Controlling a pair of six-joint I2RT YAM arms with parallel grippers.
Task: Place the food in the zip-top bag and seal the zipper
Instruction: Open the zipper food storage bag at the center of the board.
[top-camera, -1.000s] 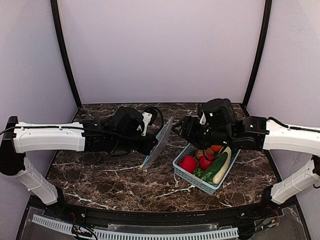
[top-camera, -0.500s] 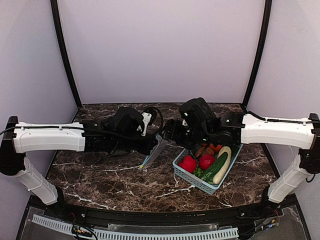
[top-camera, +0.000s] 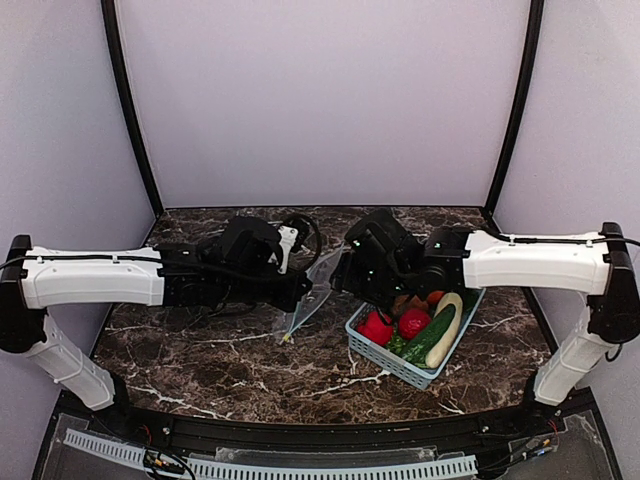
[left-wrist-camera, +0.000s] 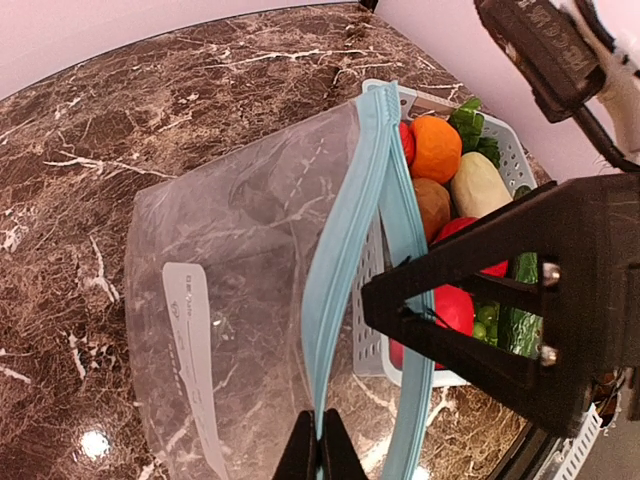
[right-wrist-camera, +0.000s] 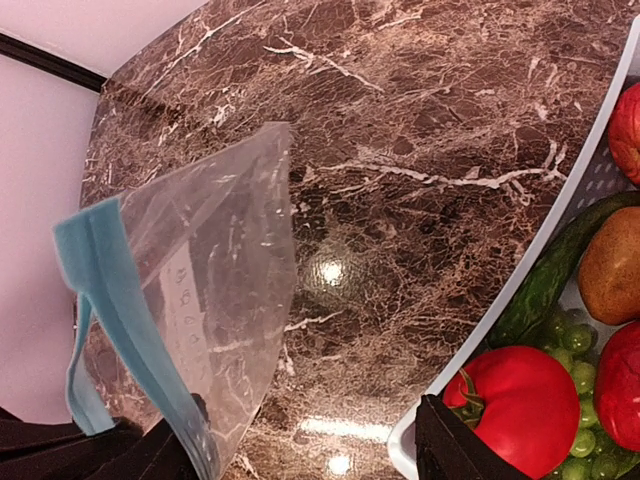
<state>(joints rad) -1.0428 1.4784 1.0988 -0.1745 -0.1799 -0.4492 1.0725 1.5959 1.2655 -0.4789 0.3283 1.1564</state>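
Pinching the zipper (left-wrist-camera: 338, 250), seen only wrist-side, is the left gripper (left-wrist-camera: 320, 455); the right gripper (right-wrist-camera: 300, 445) gapes.

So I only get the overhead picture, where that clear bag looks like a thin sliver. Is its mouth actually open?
Observer: Yes. The left wrist camera looks into the zip-top bag. The two blue strips of the zipper stand apart, and the left claw pinches one of them.
Visitor: Anything inside?
Observer: Nothing. Only the marble table shows through the plastic. The orange and the other food lie in the basket beyond.
Visitor: And the right claw, is it gripping the other strip?
Observer: The right wrist camera shows the right claw open. A strip passes close by one finger, but I cannot tell whether they touch.
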